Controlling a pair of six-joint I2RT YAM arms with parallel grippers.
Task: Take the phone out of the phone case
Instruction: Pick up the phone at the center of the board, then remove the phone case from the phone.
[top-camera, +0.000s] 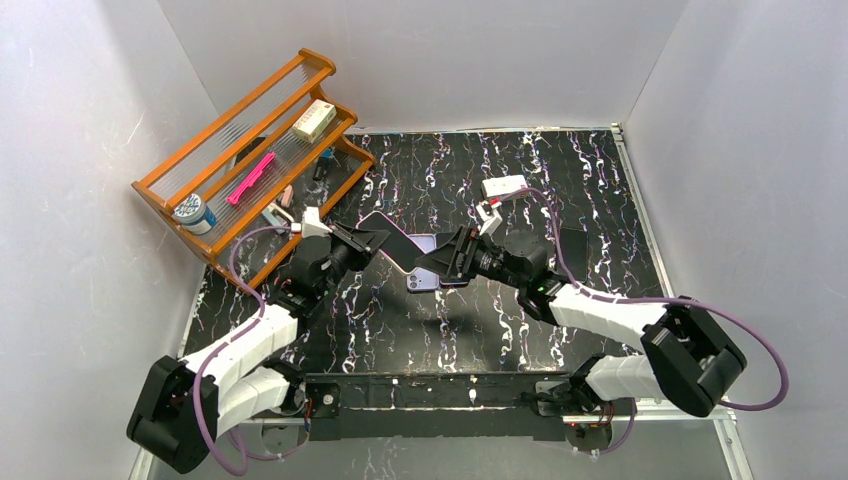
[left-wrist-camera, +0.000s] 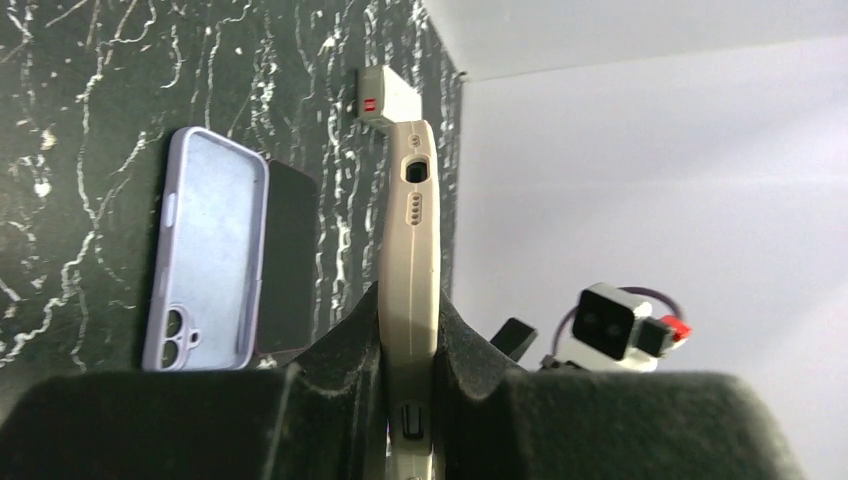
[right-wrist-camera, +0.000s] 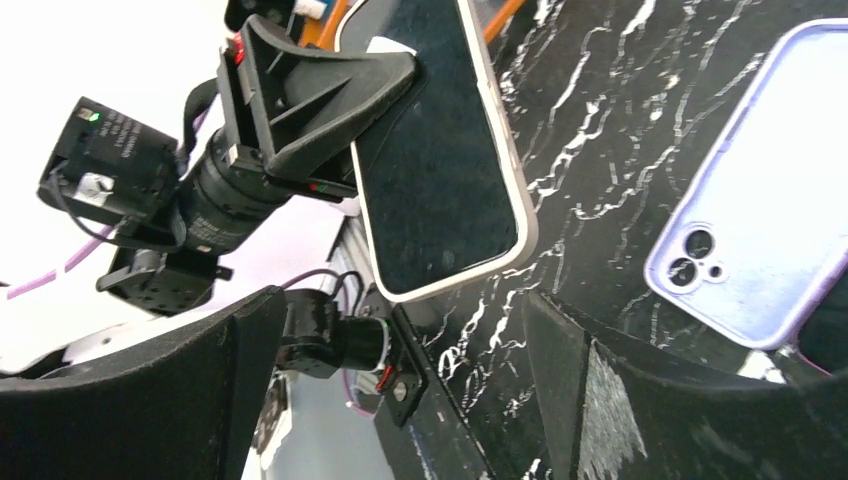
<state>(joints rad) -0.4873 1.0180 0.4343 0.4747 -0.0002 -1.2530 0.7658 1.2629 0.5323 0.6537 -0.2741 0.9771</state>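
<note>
My left gripper (top-camera: 368, 243) is shut on a phone in a beige case (top-camera: 395, 240) and holds it above the table. In the left wrist view (left-wrist-camera: 408, 310) the cased phone (left-wrist-camera: 408, 230) stands edge-on between the pads. In the right wrist view its dark screen (right-wrist-camera: 440, 170) faces the camera, with the beige rim all round. My right gripper (top-camera: 442, 262) is open and empty just right of the phone's free end, its fingers (right-wrist-camera: 150, 400) spread wide and touching nothing. An empty lavender case (left-wrist-camera: 205, 250) lies inside-up on the table below my right gripper.
A dark flat slab (left-wrist-camera: 290, 260) lies against the lavender case. A white box (top-camera: 503, 186) sits further back, and a dark flat item (top-camera: 572, 245) to the right. A wooden rack (top-camera: 250, 150) with small items stands at the back left. White walls enclose the table.
</note>
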